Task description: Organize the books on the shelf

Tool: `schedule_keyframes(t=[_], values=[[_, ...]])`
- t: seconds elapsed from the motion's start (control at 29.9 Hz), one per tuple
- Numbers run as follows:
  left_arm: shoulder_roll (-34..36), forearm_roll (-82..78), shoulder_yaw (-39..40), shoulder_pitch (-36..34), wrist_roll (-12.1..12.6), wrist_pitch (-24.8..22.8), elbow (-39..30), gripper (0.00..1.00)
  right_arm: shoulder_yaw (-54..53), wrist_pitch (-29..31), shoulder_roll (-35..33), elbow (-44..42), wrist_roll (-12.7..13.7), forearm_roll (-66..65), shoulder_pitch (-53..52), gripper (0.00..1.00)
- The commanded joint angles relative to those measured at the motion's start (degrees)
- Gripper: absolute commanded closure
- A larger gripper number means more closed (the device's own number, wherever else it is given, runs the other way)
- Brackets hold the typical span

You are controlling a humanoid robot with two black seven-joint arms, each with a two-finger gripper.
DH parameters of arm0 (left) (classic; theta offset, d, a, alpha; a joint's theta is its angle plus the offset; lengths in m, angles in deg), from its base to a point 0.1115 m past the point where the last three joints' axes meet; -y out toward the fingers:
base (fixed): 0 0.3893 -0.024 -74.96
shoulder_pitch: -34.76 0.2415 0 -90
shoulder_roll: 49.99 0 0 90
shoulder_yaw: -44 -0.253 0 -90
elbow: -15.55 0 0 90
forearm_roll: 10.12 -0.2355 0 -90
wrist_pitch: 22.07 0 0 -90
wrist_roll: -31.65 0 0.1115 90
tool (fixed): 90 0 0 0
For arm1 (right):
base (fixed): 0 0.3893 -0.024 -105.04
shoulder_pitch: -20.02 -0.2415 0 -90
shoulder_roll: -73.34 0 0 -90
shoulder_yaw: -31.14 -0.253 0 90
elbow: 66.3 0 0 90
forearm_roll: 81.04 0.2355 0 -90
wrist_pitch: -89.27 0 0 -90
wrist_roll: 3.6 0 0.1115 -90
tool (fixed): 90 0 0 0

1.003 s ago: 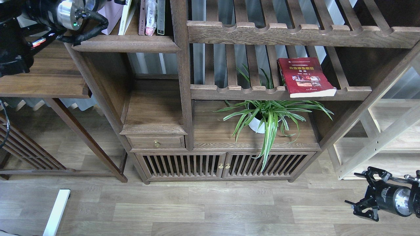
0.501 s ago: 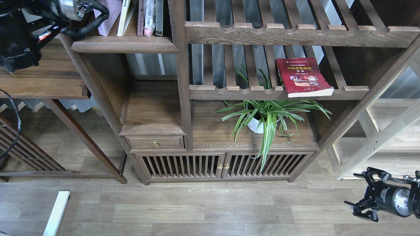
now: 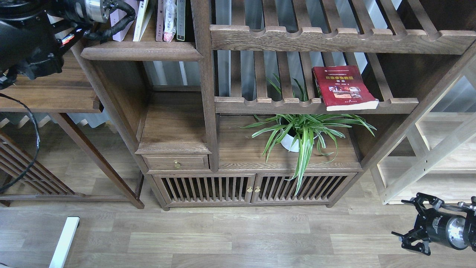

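The shelf (image 3: 141, 52) is a dark board with a thick rounded lip at the upper left. On it stand a pale pink book (image 3: 124, 22), a white-backed book with a yellow-green edge (image 3: 140, 20) and several darker spines. The red book (image 3: 344, 87) with a yellow title lies flat on a slatted rack at the right. My left arm's wrist (image 3: 93, 9) is right beside the pink book. Its gripper is cut off by the top edge. My right gripper (image 3: 405, 219) hangs low at the bottom right, open and empty.
A spider plant in a white pot (image 3: 303, 132) stands under the red book. A drawer (image 3: 176, 162) and slatted cabinet doors (image 3: 253, 188) are below. A side table (image 3: 48, 93) is at the left and a pale bare-wood unit (image 3: 427, 160) at the right.
My left arm's wrist has moved up and to the right, closer to the pink book. My right gripper has sunk a little. The red book has not moved.
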Motion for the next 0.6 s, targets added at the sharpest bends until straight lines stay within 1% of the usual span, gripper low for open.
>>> schedule_keyframes(t=[0.0,0.23,0.27,0.4,0.43,0.57], values=[[-0.4,-0.1,-0.5,0.3,0.2,-0.1,0.0,1.0,0.0,0.0,0.0,0.0,0.0,0.0,0.1,0.0],[-1.4,-0.1,-1.5,0.3,0.2,-0.2,-0.1,1.0,0.0,-0.1,0.0,0.0,0.0,-0.2,0.1,0.0],[-1.5,-0.1,-1.5,0.3,0.2,-0.2,-0.1,0.98,-0.1,-0.1,-0.1,0.0,0.0,-0.2,0.4,0.0],[-1.5,0.2,-1.4,0.3,0.2,-0.2,-0.1,0.82,-0.2,-0.1,-0.1,0.0,0.0,-0.2,0.6,0.0],[-1.5,0.2,-1.4,0.2,0.1,-0.1,-0.1,0.76,-0.2,-0.1,-0.1,0.0,0.0,-0.2,0.7,0.0],[-1.5,0.2,-1.2,0.2,-0.1,-0.1,-0.1,0.59,-0.2,-0.8,-0.1,0.0,0.0,-0.3,1.1,0.0]])
